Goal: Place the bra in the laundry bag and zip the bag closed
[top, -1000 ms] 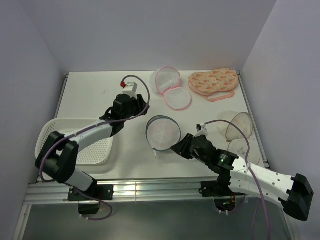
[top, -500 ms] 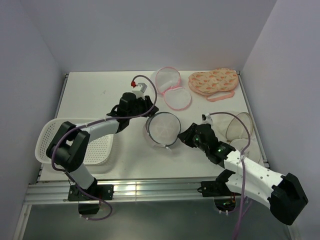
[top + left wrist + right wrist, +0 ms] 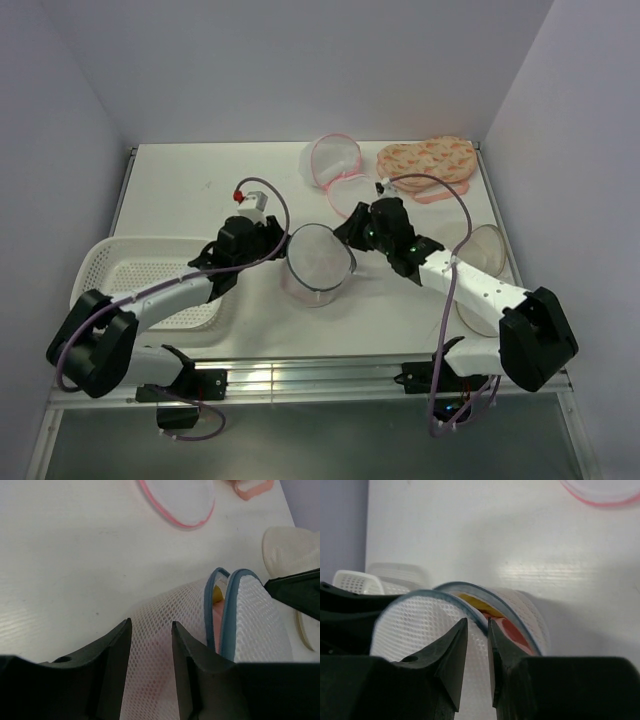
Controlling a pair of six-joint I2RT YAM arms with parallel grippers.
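The laundry bag [image 3: 318, 262], white mesh with a grey zip rim, stands tilted on its edge at the table's middle. Its two domes are slightly apart. Something pink and yellow [image 3: 512, 630] shows in the gap between them. My left gripper [image 3: 283, 243] is at the bag's left side, and its jaws are open at the mesh of one dome [image 3: 150, 645]. My right gripper [image 3: 350, 226] is at the bag's far right. Its jaws are slightly open at the grey rim [image 3: 478, 620] of the other dome [image 3: 420, 625].
A pink-rimmed mesh bag [image 3: 335, 162] lies open at the back. A peach patterned padded piece [image 3: 425, 162] lies at the back right. Pale beige cups [image 3: 487, 258] lie at the right edge. A white basket [image 3: 100, 265] sits at the left front.
My right arm has swung from the near right to the bag's far right side. The bag was already tilted. My left gripper has shifted a little.
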